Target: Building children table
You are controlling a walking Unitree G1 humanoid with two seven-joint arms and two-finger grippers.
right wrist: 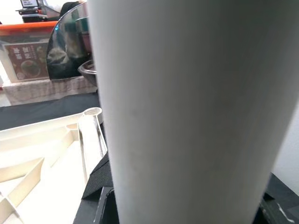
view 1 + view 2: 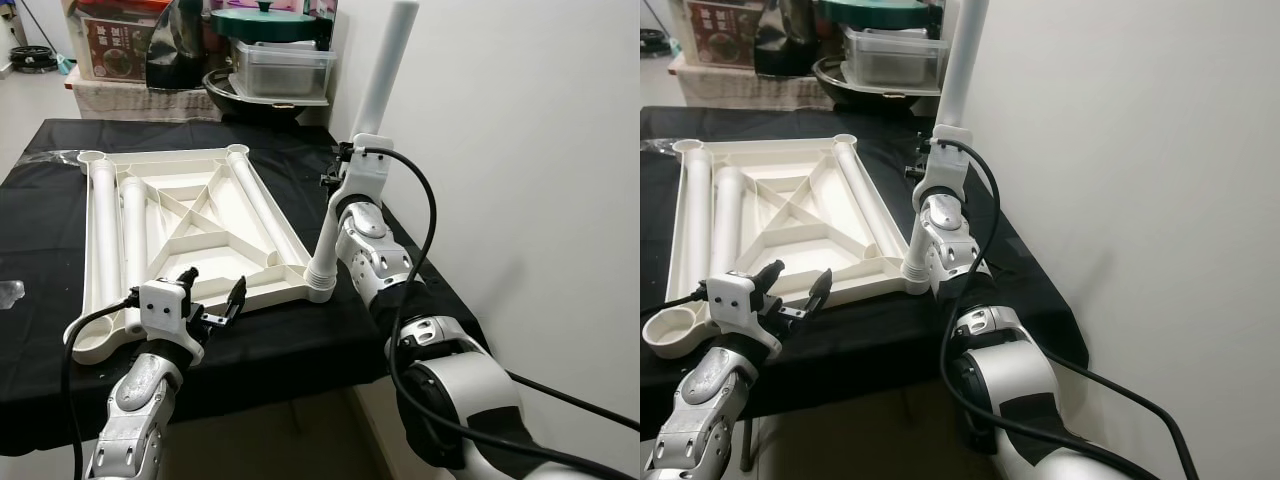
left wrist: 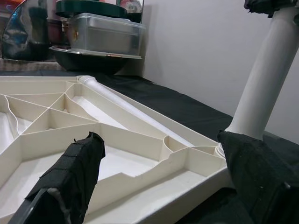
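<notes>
Right gripper [image 2: 340,172] is clamped round the upright white leg [image 2: 372,110], partway up its length, while the leg's foot sits in the corner socket [image 2: 320,285] of the upturned tabletop [image 2: 185,225]. Left gripper [image 2: 212,300] hovers with its fingers spread apart just over the tabletop's near edge, a little in from that socket, holding nothing.

Taking the tabletop as the landmark: it lies underside up on a black cloth [image 2: 290,345], ribs showing, with three more legs lying loose in its tray, two along the side far from the socket and one [image 2: 262,205] along the side that runs back from the socket. Beyond its far edge stand a clear lidded container [image 2: 280,65] and a dark bowl [image 2: 240,95]. A bare wall runs just beside the socket side.

The leg looks like hollow moulded plastic: light, stiff and smooth, so it may slip or twist in a loose grip. A hold low on the shaft should give better control than one near the top when pressing it home. The tabletop is light too and could slide on the cloth; bracing its near rim looks sensible
</notes>
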